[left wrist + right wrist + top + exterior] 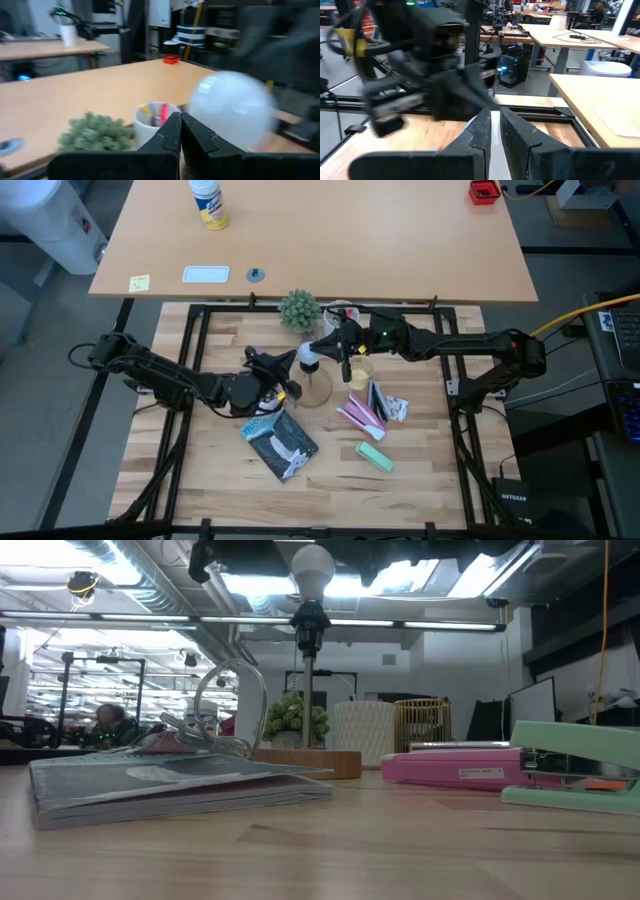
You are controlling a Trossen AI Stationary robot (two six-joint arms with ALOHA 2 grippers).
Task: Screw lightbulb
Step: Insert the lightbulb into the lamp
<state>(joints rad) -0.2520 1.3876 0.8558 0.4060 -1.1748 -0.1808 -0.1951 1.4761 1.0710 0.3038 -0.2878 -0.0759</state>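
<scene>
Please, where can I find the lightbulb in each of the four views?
High view: lightbulb at table centre, atop the wooden stand.
Low view: top centre, on the socket.
Left wrist view: large blurred globe.
Right wrist view: partly visible, between and below the fingertips.
Shared landmark: green plant.

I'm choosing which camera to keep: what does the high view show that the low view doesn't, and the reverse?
Only the high view shows both arms meeting over the wooden stand, the left tool and the right tool, both shut. Only the low view shows the lightbulb from the side, upright atop the stand's black socket. Both show the lightbulb, green stapler and small plant.
</scene>
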